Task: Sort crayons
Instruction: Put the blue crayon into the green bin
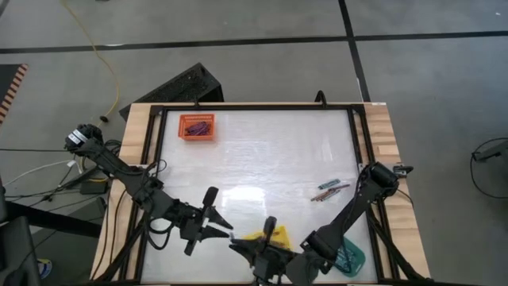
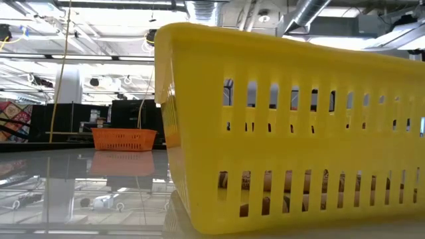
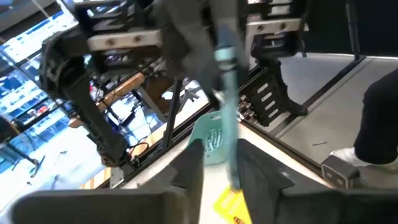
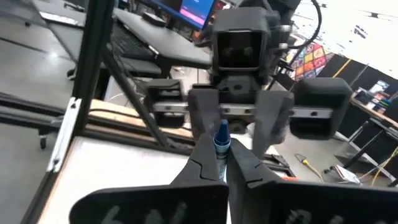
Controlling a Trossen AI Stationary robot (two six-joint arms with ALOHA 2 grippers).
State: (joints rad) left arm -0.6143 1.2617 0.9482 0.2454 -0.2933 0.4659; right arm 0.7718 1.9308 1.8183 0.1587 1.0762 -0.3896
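Orange tray (image 1: 197, 127): far left corner of the table (image 1: 262, 151), with dark and reddish crayons already lying in it.
Left gripper (image 1: 225, 230): low at the near edge, pointing right toward the other arm. Its fingers (image 3: 189, 168) stand narrowly apart on either side of a teal-blue crayon (image 4: 221, 140) — contact cannot be confirmed.
Teal-blue crayon: held off the table between the two grippers, nose to nose, beside the yellow tray (image 1: 279, 237).
Right gripper (image 1: 240, 246): near edge, centre, pointing left. Its fingers (image 4: 204, 163) are closed on the teal-blue crayon, the tip standing up between them.
Loose crayons (image 1: 329, 190): a small cluster, blue and reddish, on the table's right side, right beside the right forearm.
Teal tray (image 1: 350, 257): near right corner, partly under the right arm.
Step in hand: by my judgement, a hand-over — the crayon passing from left gripper to right.
Next move: the left fingers need to clear the crayon fully, then the right arm should carry it to the teal tray and release; the loose cluster remains to be sorted.
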